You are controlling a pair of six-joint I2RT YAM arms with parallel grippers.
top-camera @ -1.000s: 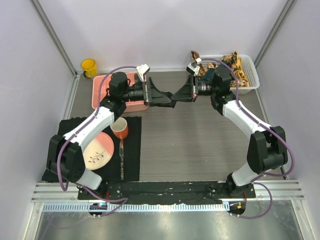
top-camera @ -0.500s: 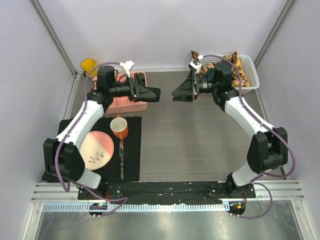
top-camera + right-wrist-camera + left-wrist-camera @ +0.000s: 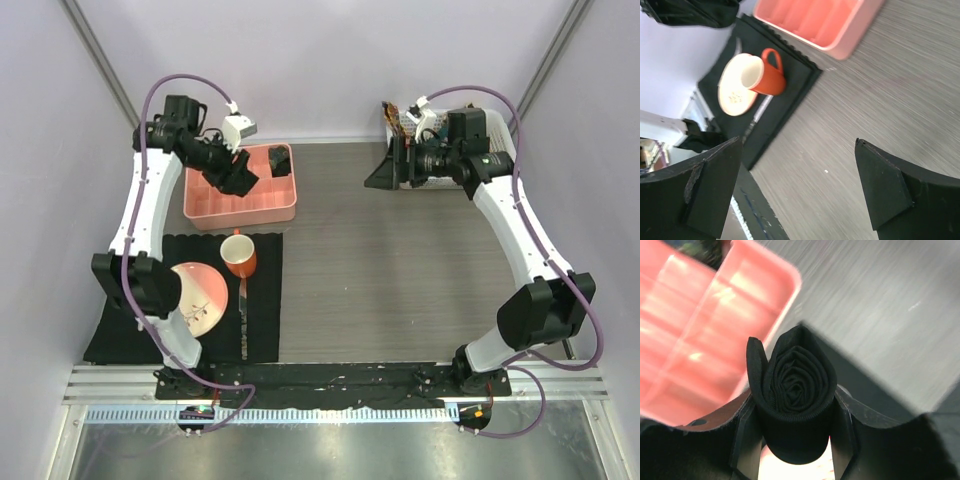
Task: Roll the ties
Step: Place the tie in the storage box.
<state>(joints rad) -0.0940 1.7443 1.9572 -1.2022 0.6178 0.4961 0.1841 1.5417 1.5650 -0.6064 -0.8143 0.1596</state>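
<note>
The left pincer (image 3: 795,440) grips a rolled black tie (image 3: 796,390) by its sides, coil end showing, just above the pink compartment tray (image 3: 240,208), where another dark roll (image 3: 279,160) sits in the far right corner. The right pincer (image 3: 797,185) stands wide and empty, well to the right of the tray. Lowering the roll straight into a free compartment, loose tail against a wall, and releasing only once it is seated should stop the coil springing open.
</note>
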